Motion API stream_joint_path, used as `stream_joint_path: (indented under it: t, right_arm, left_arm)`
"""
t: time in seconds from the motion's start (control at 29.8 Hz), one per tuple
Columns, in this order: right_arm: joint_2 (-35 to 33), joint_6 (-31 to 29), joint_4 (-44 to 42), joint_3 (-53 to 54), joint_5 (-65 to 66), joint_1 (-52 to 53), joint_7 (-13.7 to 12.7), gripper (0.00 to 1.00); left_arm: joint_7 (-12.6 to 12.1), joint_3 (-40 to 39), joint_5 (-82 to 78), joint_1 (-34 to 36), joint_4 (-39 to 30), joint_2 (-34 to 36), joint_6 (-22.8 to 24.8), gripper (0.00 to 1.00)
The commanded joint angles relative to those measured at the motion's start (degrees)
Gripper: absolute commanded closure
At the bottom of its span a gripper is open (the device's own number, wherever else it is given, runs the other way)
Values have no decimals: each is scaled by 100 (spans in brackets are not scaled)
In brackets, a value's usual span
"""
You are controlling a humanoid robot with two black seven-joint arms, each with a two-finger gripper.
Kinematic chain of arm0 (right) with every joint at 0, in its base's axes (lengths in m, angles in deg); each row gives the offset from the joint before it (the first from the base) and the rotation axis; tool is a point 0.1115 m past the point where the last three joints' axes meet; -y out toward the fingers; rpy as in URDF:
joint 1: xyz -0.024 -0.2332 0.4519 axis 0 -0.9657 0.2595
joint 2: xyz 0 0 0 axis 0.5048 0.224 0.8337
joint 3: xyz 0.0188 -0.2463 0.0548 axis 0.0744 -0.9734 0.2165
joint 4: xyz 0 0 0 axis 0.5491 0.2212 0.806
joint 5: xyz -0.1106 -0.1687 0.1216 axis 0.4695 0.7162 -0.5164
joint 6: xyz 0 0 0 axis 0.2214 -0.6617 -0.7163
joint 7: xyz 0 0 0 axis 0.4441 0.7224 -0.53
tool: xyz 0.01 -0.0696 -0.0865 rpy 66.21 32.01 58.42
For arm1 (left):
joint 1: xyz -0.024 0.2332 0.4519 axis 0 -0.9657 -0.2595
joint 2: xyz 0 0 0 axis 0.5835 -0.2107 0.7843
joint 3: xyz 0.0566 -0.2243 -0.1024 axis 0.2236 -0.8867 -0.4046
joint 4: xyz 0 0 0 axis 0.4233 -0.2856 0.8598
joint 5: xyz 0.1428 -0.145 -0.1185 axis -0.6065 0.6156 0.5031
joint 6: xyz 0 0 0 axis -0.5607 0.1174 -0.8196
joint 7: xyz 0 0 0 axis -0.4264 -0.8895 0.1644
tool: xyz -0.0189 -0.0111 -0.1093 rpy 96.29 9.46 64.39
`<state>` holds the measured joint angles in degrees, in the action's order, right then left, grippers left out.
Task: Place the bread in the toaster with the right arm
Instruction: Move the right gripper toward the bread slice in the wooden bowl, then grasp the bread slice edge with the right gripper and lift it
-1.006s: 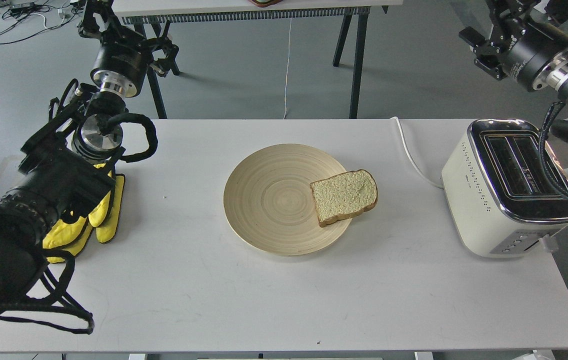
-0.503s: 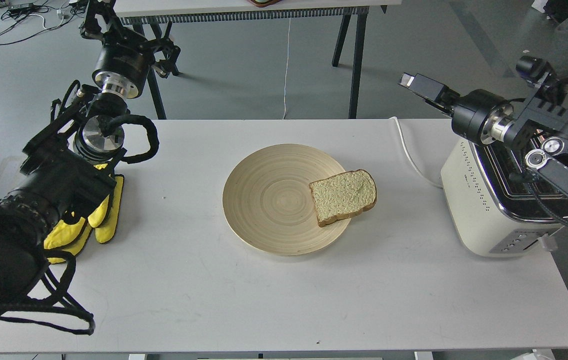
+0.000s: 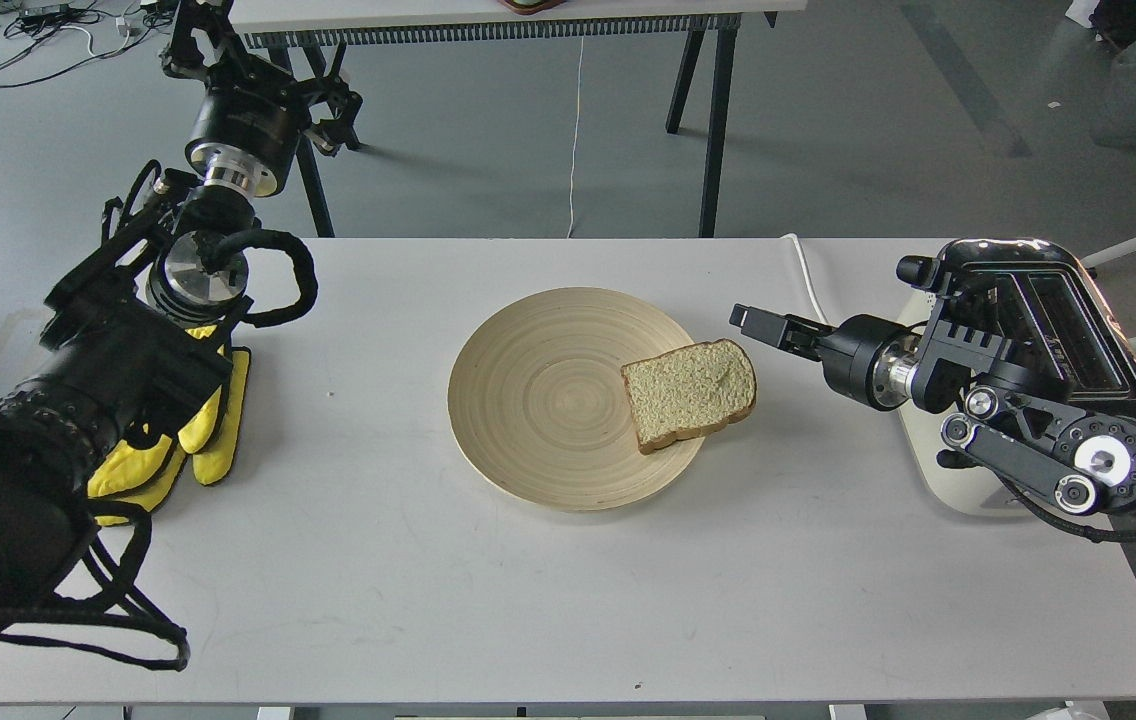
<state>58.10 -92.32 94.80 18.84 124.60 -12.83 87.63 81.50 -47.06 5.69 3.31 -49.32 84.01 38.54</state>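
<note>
The bread [image 3: 688, 393], a tan slice with a brown crust, lies flat on the right edge of a round wooden plate [image 3: 508, 400] and overhangs its rim. The cream-white toaster [image 3: 1058, 300] with a chrome top stands at the table's right end, partly hidden by my right arm. My right gripper [image 3: 753, 322] points left, low over the table, just right of the bread and slightly behind it, not touching it. Its fingers look like one dark bar. My left gripper [image 3: 198, 45] is held off the table's far left corner; its fingers are spread wide apart.
The toaster's white cord [image 3: 813, 300] runs over the table's back edge behind my right gripper. A yellow glove under my left arm rests on the table's left side. A trestle table [image 3: 708, 120] stands behind on the grey floor.
My right arm has swung down from high at the back right, across the toaster, so its gripper now sits low next to the bread. Bread, plate and left arm have not moved.
</note>
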Motion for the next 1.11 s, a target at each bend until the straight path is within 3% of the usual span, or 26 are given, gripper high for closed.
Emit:
stream_joint_path:
  t: [0.0, 0.44, 0.54, 0.7, 0.8, 0.91, 1.07]
  right_arm:
    - [146, 41, -216, -2, -17, -106, -13, 21]
    - [1043, 340, -1069, 33, -70, -334, -83, 34]
    - [1043, 348, -1078, 42, -96, -334, -259, 46]
    - [1087, 357, -1034, 24, -430, -326, -286, 60]
    - [1131, 349, -1026, 24, -439, -308, -295, 77]
    - [1149, 357, -991, 42, -448, -282, -295, 88]
    - [1132, 375, -929, 270, -562, -264, -295, 95]
  left_arm:
    - [6, 0, 0, 4, -12, -6, -1, 0]
    - [6, 0, 0, -5, -21, -6, -1, 0]
    - [6, 0, 0, -5, -21, 3, -1, 0]
    - [6, 0, 0, -5, -21, 3, -10, 0]
    - [15, 0, 0, -5, -21, 3, -10, 0]
    - [15, 0, 0, -5, -21, 3, -10, 0]
    - [15, 0, 0, -5, -21, 11, -19, 0]
